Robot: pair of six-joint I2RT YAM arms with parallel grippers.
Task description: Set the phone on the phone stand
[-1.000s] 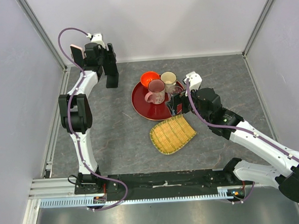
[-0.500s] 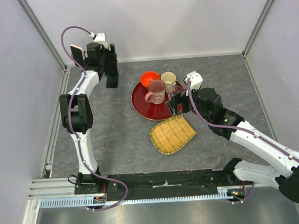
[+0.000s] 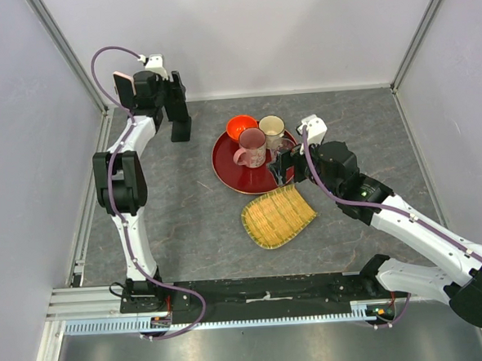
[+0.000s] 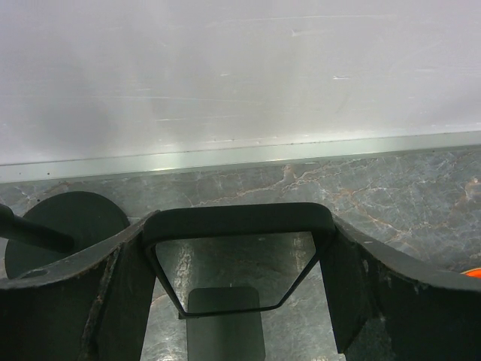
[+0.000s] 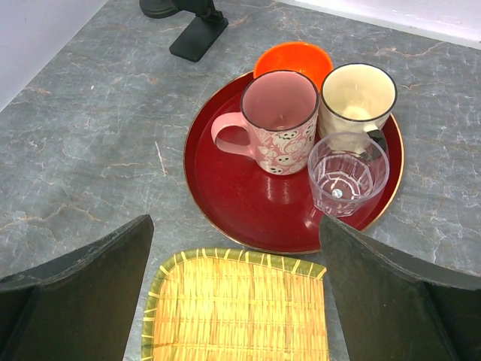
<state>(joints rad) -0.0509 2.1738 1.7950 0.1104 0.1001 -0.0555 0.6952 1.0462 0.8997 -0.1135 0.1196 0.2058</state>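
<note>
Right claw [image 5: 237,226] released near face-printed pink mug [image 5: 278,120]; left claw [image 4: 239,229] grip cannot be told.

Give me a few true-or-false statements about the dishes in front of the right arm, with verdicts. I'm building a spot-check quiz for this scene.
1. A pink mug stands on the red tray. True.
2. The clear glass lies on the woven tray. False: it stands upright on the red tray, next to the cream cup.
3. The right gripper is open and holds nothing. True.
4. The woven tray lies on the far side of the red tray. False: it lies on the near side, toward the arm bases.
</note>
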